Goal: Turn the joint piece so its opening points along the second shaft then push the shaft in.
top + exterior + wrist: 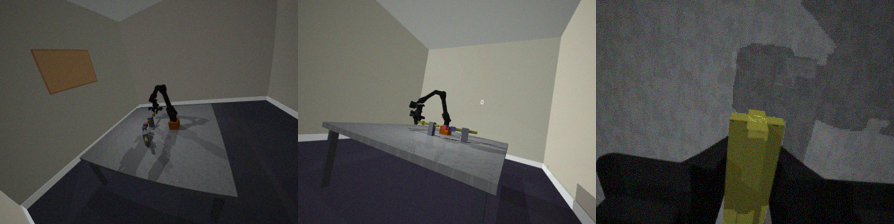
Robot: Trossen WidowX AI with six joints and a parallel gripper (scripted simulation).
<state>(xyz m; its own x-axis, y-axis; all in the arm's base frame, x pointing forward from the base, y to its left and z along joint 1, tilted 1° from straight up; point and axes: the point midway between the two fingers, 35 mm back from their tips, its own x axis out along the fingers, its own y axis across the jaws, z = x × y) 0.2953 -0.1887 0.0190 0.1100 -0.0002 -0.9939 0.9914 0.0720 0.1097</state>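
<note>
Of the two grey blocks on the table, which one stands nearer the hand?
The grey block on the left in the exterior view, whose yellow shaft runs out to the hand, shut on its end. The other block stands beyond the red and blue joint piece.

Grey table (197, 174) on dark floor (261, 146); orange wall panel (64, 69); white wall plate (482, 102).

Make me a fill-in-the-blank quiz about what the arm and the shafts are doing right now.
1. The tool is shut on a shaft whose colour is ____.
2. In the exterior view the arm's base is ____ in colour.
3. Each shaft passes through a ____ block.
4. On the wall in the top view hangs an orange ____.

Missing words: yellow; orange; grey; panel
</note>
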